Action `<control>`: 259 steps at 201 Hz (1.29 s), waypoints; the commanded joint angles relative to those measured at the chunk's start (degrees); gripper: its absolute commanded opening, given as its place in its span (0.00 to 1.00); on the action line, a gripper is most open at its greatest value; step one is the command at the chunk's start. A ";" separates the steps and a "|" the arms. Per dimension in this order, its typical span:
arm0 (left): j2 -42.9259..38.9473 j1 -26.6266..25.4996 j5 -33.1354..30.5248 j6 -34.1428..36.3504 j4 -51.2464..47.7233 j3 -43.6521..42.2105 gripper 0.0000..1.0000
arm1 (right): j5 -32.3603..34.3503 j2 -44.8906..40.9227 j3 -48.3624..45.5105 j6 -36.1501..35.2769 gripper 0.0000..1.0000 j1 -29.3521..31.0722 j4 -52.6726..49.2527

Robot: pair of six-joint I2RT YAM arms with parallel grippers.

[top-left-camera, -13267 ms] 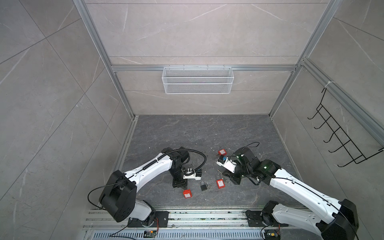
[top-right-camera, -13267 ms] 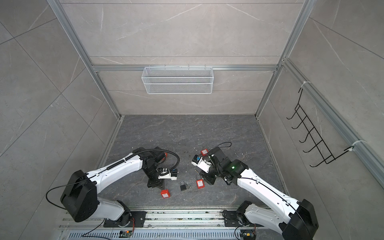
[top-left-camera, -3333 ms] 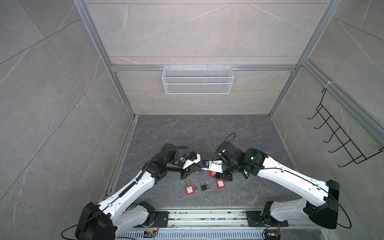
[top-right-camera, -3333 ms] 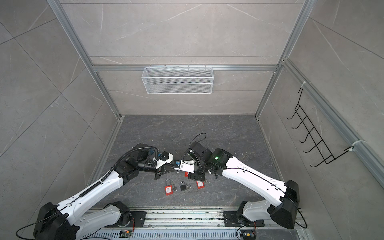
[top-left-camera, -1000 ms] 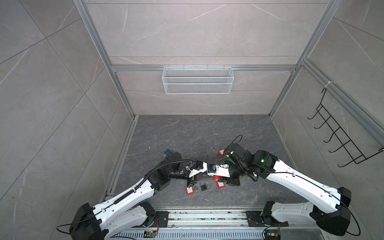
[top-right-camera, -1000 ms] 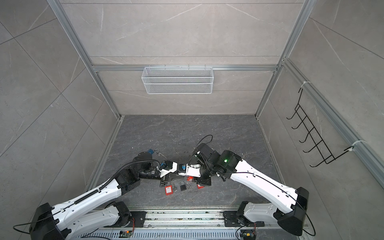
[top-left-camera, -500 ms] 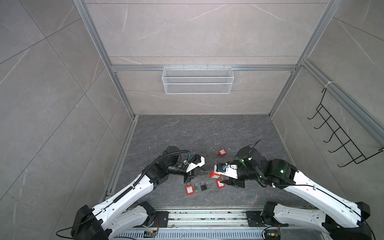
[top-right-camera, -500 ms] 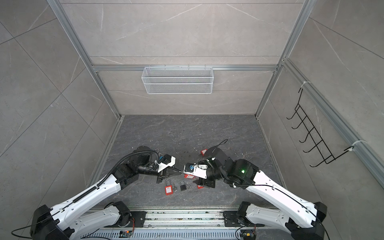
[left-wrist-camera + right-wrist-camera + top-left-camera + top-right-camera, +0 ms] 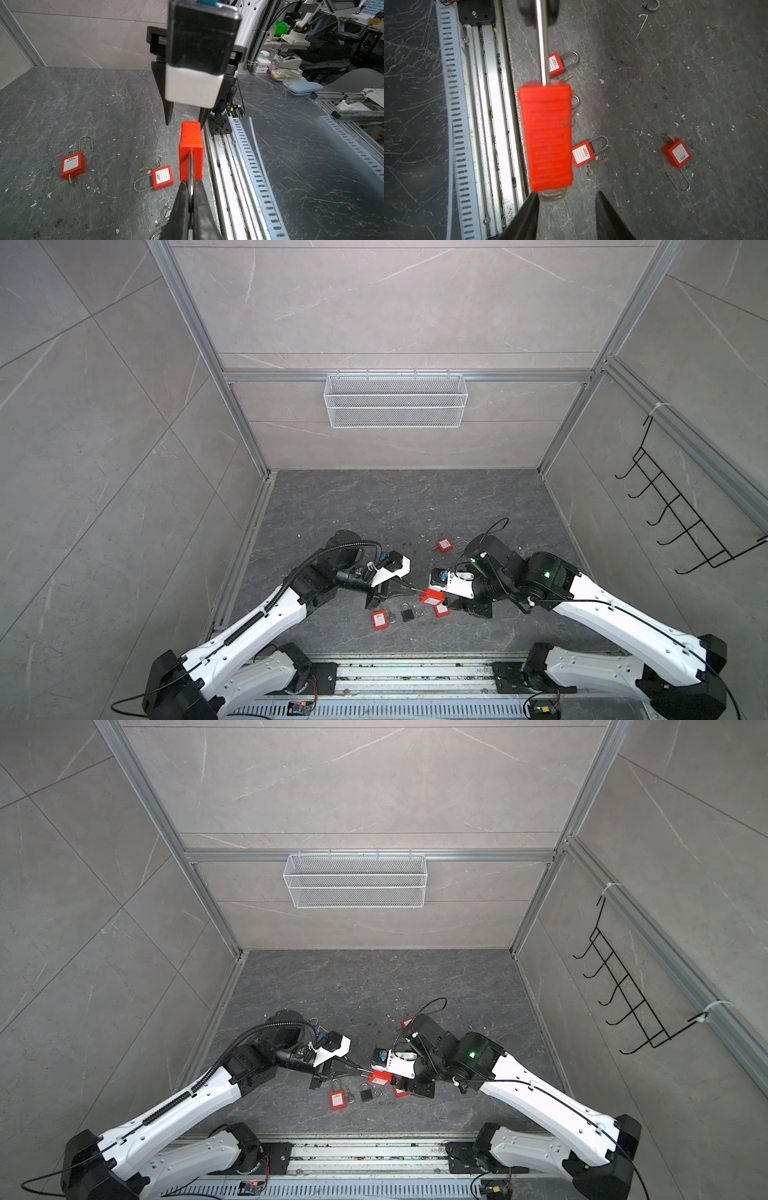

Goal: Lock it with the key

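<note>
We see the left end effector (image 9: pixel 191 185) clenched on the steel shackle (image 9: pixel 191 166) of a red padlock (image 9: pixel 190 149) held in the air above the desk (image 9: pixel 93 99), while the right end effector (image 9: pixel 568 194) stands released, its jaws apart about the key (image 9: pixel 552 195) at the padlock's far end.

Ribbed matt red plastic padlock (image 9: pixel 548 137), shiny steel shackle (image 9: pixel 542 52), rough grey stone-look floor (image 9: pixel 675 62).

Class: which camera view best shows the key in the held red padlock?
The right wrist view: close up, the key sticks out of the held red padlock, by the right pincer. In the left wrist view the padlock's body hides it; in both top views it is too small to tell.
</note>
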 commanded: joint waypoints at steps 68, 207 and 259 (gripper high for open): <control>-1.46 -0.12 3.38 -5.15 7.32 -0.11 0.00 | -4.43 1.90 -4.56 0.83 0.35 -1.67 9.71; -0.72 -0.19 3.12 -3.04 3.97 0.90 0.00 | -4.88 -0.65 -2.23 -2.84 0.48 -1.57 -2.50; -0.51 -0.71 3.18 -2.88 3.48 0.72 0.00 | -4.03 1.42 -0.50 -2.86 0.42 -1.56 -0.58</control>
